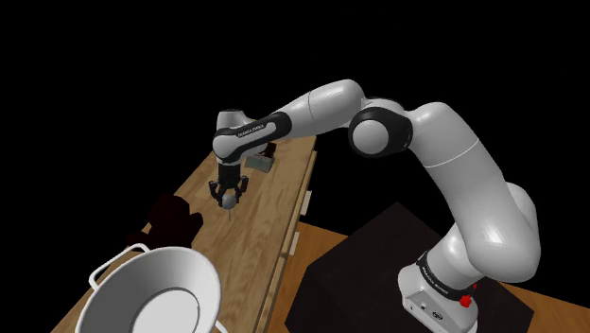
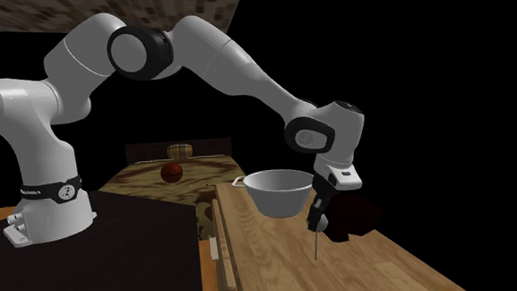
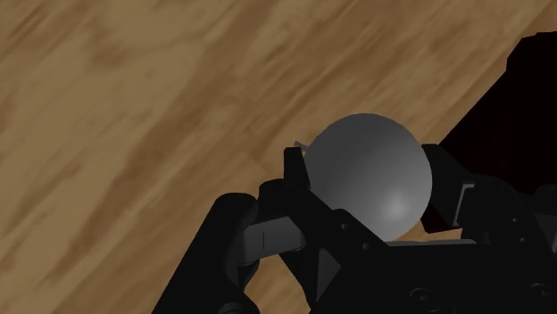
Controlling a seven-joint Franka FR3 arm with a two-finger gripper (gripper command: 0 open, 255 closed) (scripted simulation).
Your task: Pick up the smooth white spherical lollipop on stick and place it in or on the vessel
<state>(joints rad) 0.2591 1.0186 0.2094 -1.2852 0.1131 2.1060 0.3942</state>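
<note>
Gripper (image 1: 227, 194) is clenched on the ball of the lollipop (image 3: 370, 174). The ball renders grey and smooth and is pinched between both fingers (image 3: 299, 192) over the wooden table (image 1: 274, 218). Risk 1: with a round, slick ball against narrow pads, any jolt or quick swing could let it roll or squirt out. Risk 2: the stick (image 2: 316, 241) hangs below the hand, so a low carry could snag it on the rim of the white bowl (image 1: 189, 274) or on the dark object (image 2: 351, 215) just beside the gripper. Judgement: lift before moving across. The second exterior view, centre right, gives the hanging stick with its tip close to the tabletop; contact cannot be told. The wrist view confirms the clasp on the ball. The shoulder view puts the bowl at lower left, well apart from the hand at centre.
</note>
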